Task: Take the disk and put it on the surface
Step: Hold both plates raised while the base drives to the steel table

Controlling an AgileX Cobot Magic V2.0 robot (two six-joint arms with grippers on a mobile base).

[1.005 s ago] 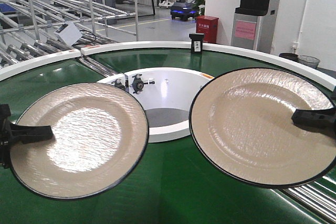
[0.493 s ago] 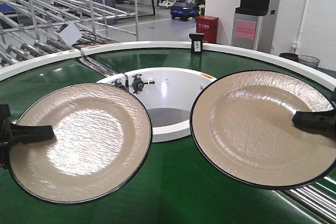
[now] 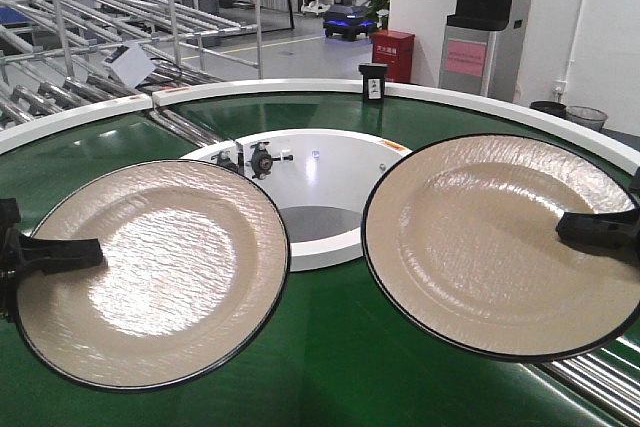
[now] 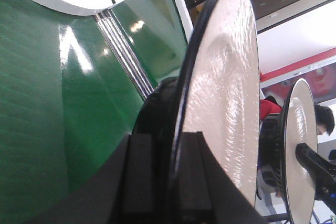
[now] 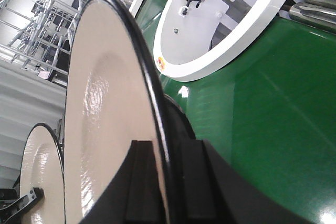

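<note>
Claws hold two disks over the belt, now almost still

The black left claw pinches the edge of the left disk, a round cream plate with a thin black rim. Its wrist view shows one finger on each face, squeezed tight. The black right claw grips the right disk, a plate of the same kind, in the same way.

A second ago the left disk sat in about the same place. In the last half second it has hardly moved. The right disk dipped a tiny bit lower and has also stopped. So the grabbing looks done, and both arms seem ready to carry.

Both disks look lifted clear, side by side, near each other but not touching. Under them lies the glossy green ring-shaped belt, with a white round rim in its middle. That belt is not the place for them. The shiny grey counter is not in any view, so I think the arms must turn away from the belt before setting the disks down.
</note>
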